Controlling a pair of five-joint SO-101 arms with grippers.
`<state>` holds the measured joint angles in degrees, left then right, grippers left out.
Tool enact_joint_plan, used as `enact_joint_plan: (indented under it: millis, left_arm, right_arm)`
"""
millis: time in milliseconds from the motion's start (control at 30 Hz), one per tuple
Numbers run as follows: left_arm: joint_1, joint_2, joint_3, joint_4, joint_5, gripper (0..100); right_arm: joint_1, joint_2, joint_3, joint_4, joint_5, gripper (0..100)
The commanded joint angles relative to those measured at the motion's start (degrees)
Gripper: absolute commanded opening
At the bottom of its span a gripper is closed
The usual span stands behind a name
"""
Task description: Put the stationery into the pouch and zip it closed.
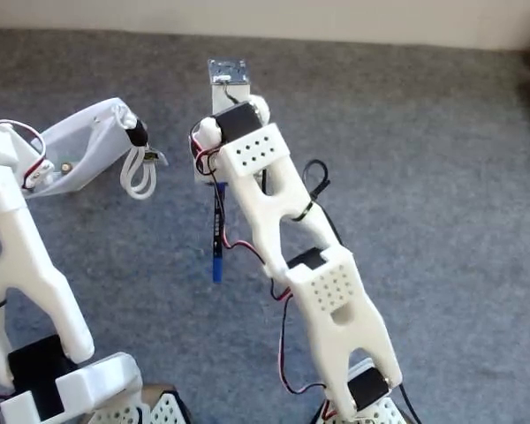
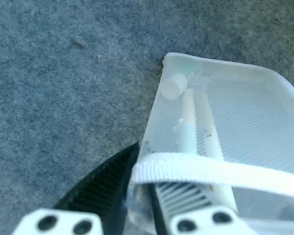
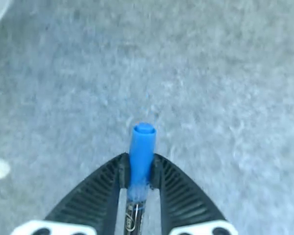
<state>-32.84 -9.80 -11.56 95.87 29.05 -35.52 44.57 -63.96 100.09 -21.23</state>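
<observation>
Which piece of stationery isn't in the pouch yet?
The blue-capped pen, clamped in the right gripper; the white stick-shaped pieces already lie inside the mesh pouch.

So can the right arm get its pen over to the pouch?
Probably yes: only a looped white cable lies between the right gripper, holding the pen, and the pouch in the left gripper.

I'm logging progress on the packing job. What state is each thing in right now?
pouch: gripped at one edge, white sticks inside; whether the zip is open is unclear
white sticks: lying inside the pouch
blue pen: capped, clamped in the right gripper, outside the pouch
left gripper: shut on the pouch
right gripper: shut on the blue pen
</observation>
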Motion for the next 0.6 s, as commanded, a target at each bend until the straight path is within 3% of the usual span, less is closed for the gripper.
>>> enact_joint_plan:
  millis: [0, 467, 567]
  left_arm:
    - [-1.10, -0.84, 0.22, -0.97, 0.62, 1]
    - [5.23, -0.84, 0.22, -0.70, 0.44, 1]
    - [7.52, -1.01, 0.22, -0.70, 0.35, 1]
  right_arm:
    - [-1.10, -8.75, 3.47, 1.01, 0.70, 0.4]
    - [-2.42, -12.18, 4.62, 1.01, 1.14, 0.4]
    - [-0.13, -15.60, 4.70, 1.01, 4.75, 0.4]
